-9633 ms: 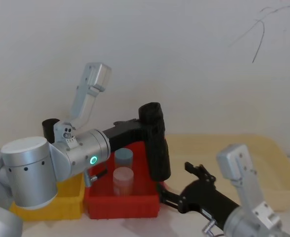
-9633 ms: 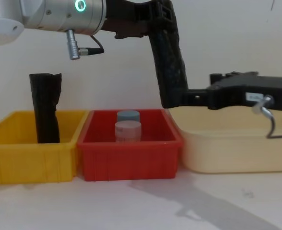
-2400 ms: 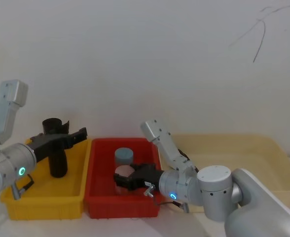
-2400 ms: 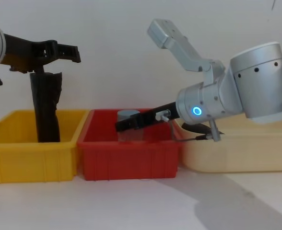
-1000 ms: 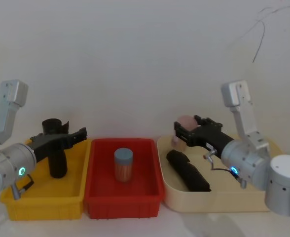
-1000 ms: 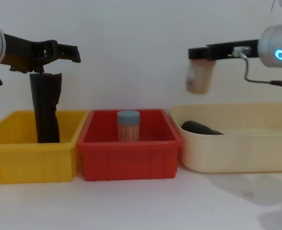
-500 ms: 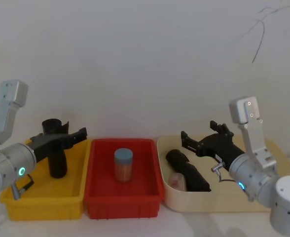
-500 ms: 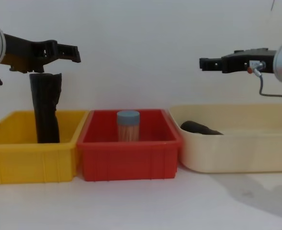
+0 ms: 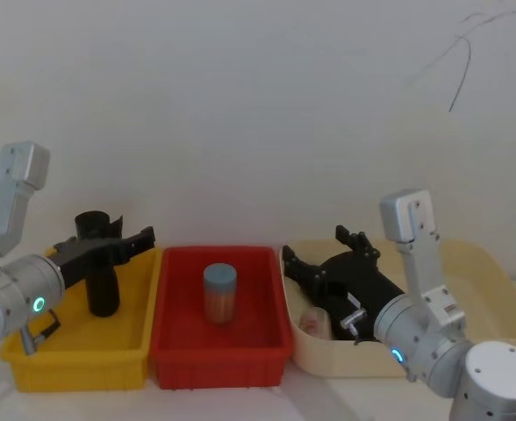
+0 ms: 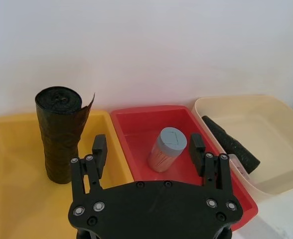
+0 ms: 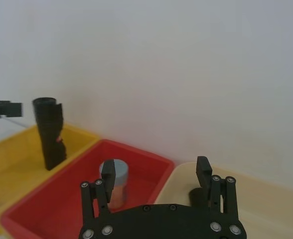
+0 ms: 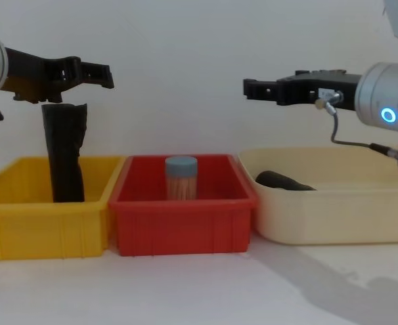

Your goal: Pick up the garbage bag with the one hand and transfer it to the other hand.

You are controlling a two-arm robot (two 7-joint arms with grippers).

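Note:
The garbage bag (image 10: 230, 144), a slim black rolled cylinder, lies in the cream tray (image 12: 334, 217) near its left end; its tip shows over the rim (image 12: 281, 180). My right gripper (image 12: 253, 88), blue-ringed, hangs open and empty above that end of the tray (image 9: 319, 252), apart from the bag. Its fingers (image 11: 203, 168) stand wide. My left gripper (image 12: 101, 74), green-ringed, hovers open over the yellow bin (image 12: 23, 223), with nothing between its fingers (image 10: 99, 149).
A black roll with a loose flap (image 12: 65, 152) stands upright in the yellow bin. The red bin (image 12: 185, 223) holds a blue-lidded jar (image 12: 181, 177). A pink-lidded jar (image 9: 313, 322) lies in the cream tray beside the bag.
My right gripper let the pink-lidded jar go into the cream tray, then swung left over the tray's left end, empty. The left arm moved over to the yellow bin earlier.

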